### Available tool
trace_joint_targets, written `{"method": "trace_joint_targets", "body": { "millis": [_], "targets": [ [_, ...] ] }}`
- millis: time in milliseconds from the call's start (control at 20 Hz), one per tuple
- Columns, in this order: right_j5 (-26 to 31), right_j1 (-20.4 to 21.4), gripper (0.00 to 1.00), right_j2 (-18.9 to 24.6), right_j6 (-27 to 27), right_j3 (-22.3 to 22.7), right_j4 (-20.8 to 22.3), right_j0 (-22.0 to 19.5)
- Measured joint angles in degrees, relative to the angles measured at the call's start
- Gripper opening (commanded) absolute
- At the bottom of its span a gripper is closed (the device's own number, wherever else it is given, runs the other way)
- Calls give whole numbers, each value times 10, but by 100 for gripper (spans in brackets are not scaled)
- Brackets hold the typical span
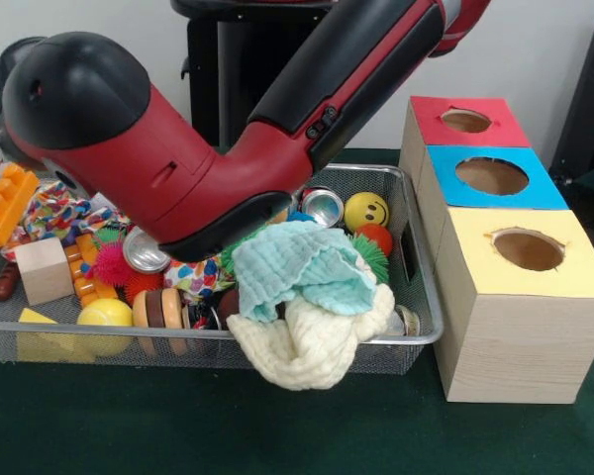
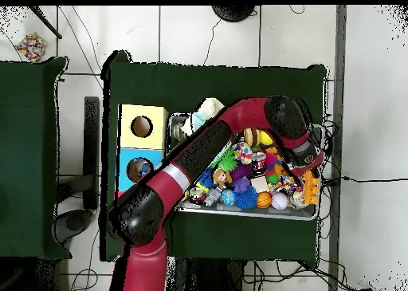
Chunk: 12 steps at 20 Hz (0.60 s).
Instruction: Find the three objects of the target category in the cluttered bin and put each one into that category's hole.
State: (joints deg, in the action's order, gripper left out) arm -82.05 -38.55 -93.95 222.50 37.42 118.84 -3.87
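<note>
Cream cloth (image 1: 312, 341) spills over the near rim of the wire bin (image 1: 421, 332), a teal cloth (image 1: 297, 267) on top. Toys, cans and a smiley ball (image 1: 366, 210) fill it. Three holed boxes (image 1: 520, 297) stand right, on the green worktop (image 1: 129, 426). Overhead shows white floor (image 2: 207, 33). The arm (image 1: 208, 129) hides its hand; grip unclear.

Pincer hidden behind arm (image 1: 228, 148) in both views; red box (image 2: 127, 194) largely covered by arm overhead.
</note>
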Motion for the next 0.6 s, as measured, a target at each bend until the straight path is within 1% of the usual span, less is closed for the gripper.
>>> {"method": "trace_joint_targets", "body": {
  "millis": [150,350,600],
  "targets": [
    [-23,0,100,-4,13,0,0,7],
    [-44,2,100,-8,15,2,0,16],
    [-74,8,100,-12,15,18,0,34]
  ]
}}
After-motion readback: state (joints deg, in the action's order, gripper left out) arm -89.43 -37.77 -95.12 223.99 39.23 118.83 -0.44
